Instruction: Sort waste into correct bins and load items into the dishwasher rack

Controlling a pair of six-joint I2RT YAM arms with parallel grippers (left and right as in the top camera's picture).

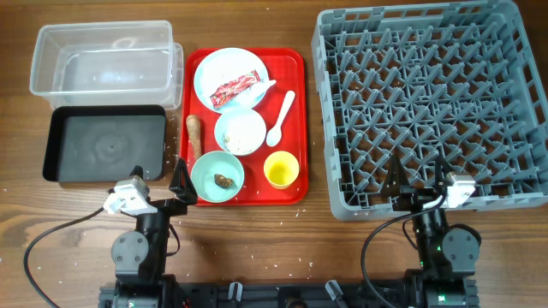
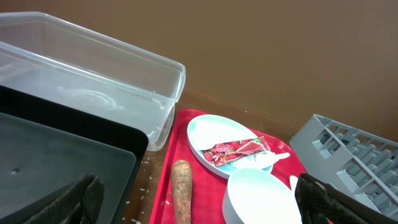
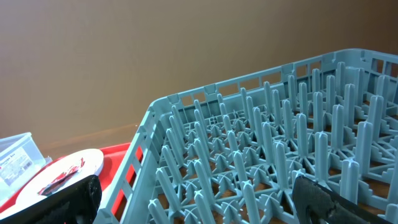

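On a red serving tray (image 1: 295,85), a pale plate (image 1: 221,70) holds the red-and-white wrapper (image 1: 235,88). A small white bowl (image 1: 240,132) holds rice crumbs. A teal bowl (image 1: 210,171) holds a brown lump (image 1: 224,180). A yellow cup (image 1: 280,168), a white spoon (image 1: 281,118) and a brown stick (image 1: 194,135) lie there too. The clear tub (image 1: 107,56) and black tray (image 1: 103,144) sit left, the grey rack (image 1: 432,103) right. My left gripper (image 1: 158,178) is open and empty beside the teal bowl. My right gripper (image 1: 418,178) is open and empty at the rack's near edge.
In the left wrist view the stick (image 2: 181,196) and white bowl (image 2: 261,199) lie between the open fingers (image 2: 202,202), and white crumbs dot the wood. In the right wrist view the rack's pegs (image 3: 280,143) fill the space between the fingers (image 3: 199,199).
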